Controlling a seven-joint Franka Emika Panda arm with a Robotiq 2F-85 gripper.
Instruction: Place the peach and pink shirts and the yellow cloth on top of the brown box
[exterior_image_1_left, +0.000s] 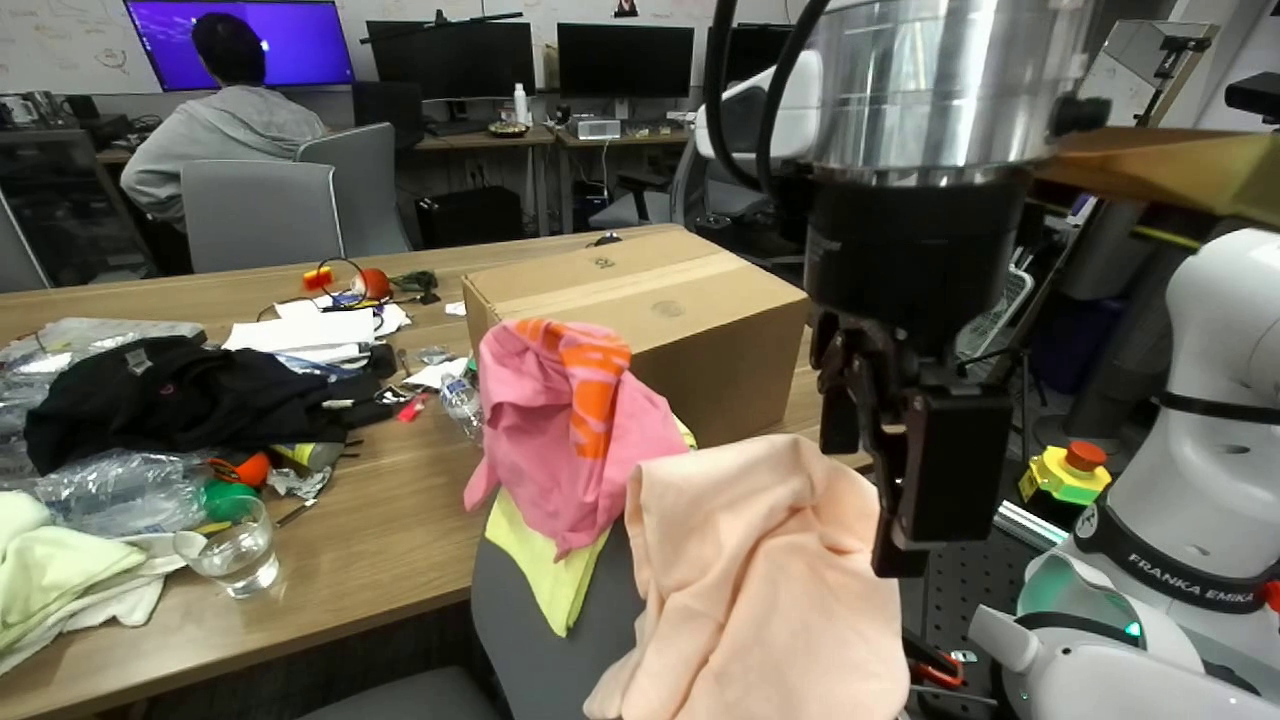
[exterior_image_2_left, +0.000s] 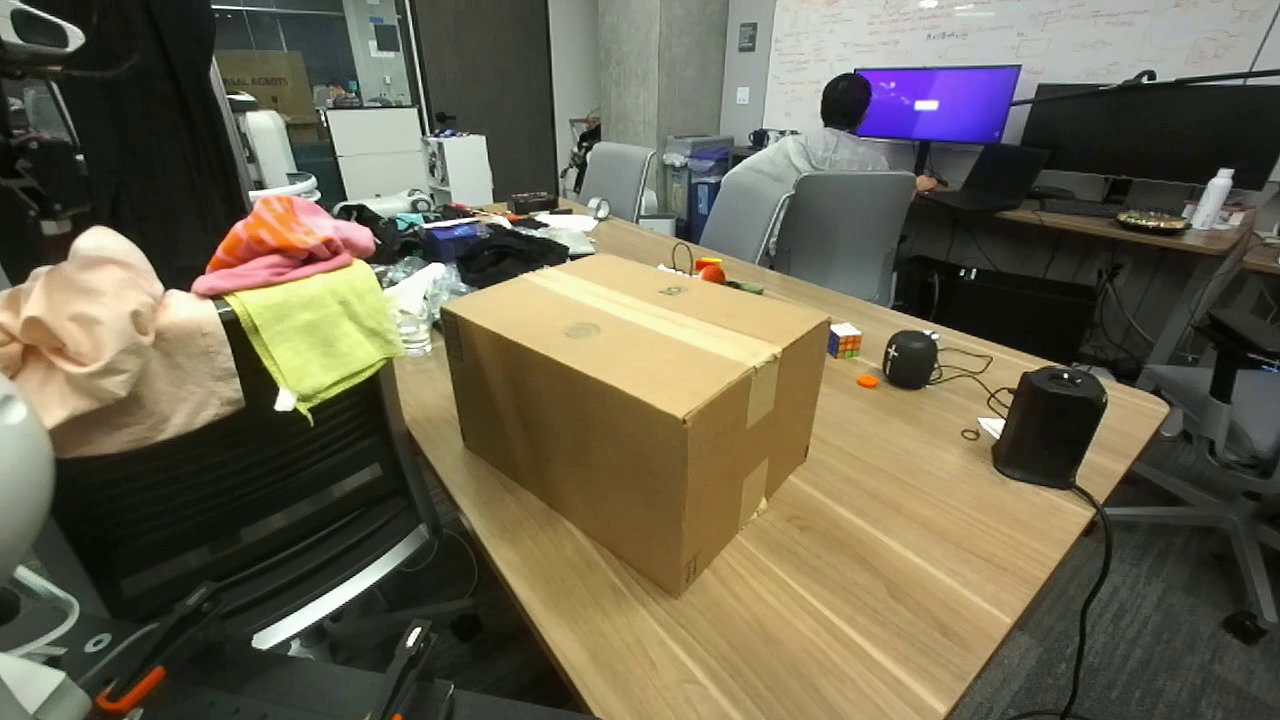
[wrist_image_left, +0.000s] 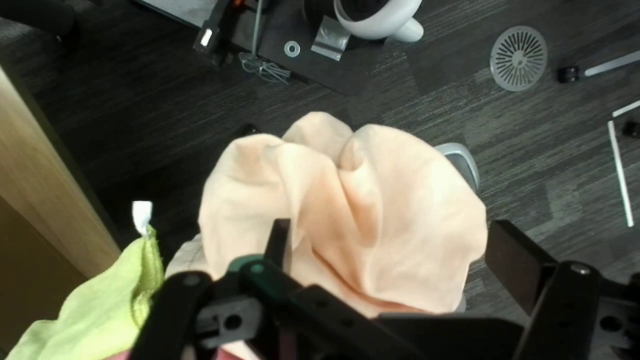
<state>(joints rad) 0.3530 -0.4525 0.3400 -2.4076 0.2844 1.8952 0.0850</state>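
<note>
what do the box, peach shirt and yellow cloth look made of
Box: probably cardboard, matte brown, judging by its crisp folded edges and taped top seam.
Peach shirt: soft, matte fabric, by its loose folds; cotton or synthetic, I can't tell.
Yellow cloth: perhaps terry or microfibre, matte, going by its fuzzy-looking edge.

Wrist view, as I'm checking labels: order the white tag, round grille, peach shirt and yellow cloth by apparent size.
1. Peach shirt
2. Yellow cloth, cut off by the frame
3. Round grille
4. White tag
</note>
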